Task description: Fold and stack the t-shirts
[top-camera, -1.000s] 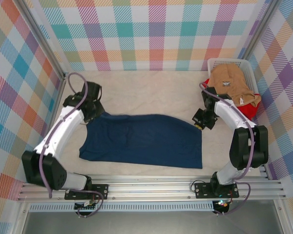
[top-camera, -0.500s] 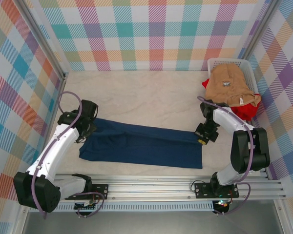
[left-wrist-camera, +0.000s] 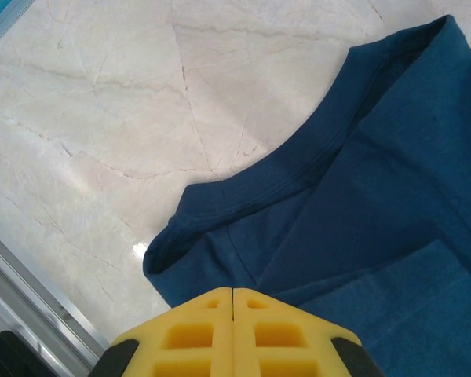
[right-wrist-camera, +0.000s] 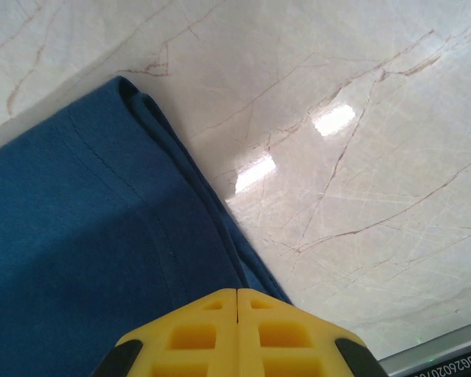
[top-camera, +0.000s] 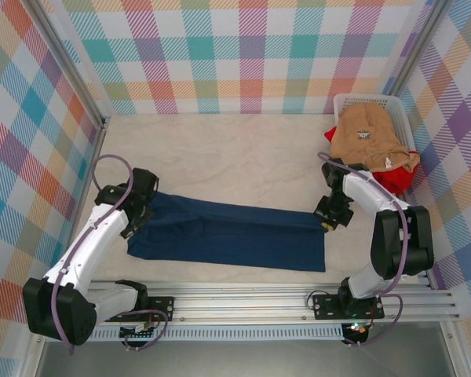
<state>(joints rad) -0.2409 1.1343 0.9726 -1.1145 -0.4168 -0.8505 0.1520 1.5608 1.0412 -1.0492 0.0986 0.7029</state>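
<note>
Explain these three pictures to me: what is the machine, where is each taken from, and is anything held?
Two robot arms stand at the near edge of the table. One picture looks down from above; the others come from a camera on each wrist, yellow fingers at the bottom. A navy t-shirt lies in a long strip on the table; the left gripper and right gripper each pinch one end. A tan t-shirt and a red t-shirt lie piled in the basket.
</note>
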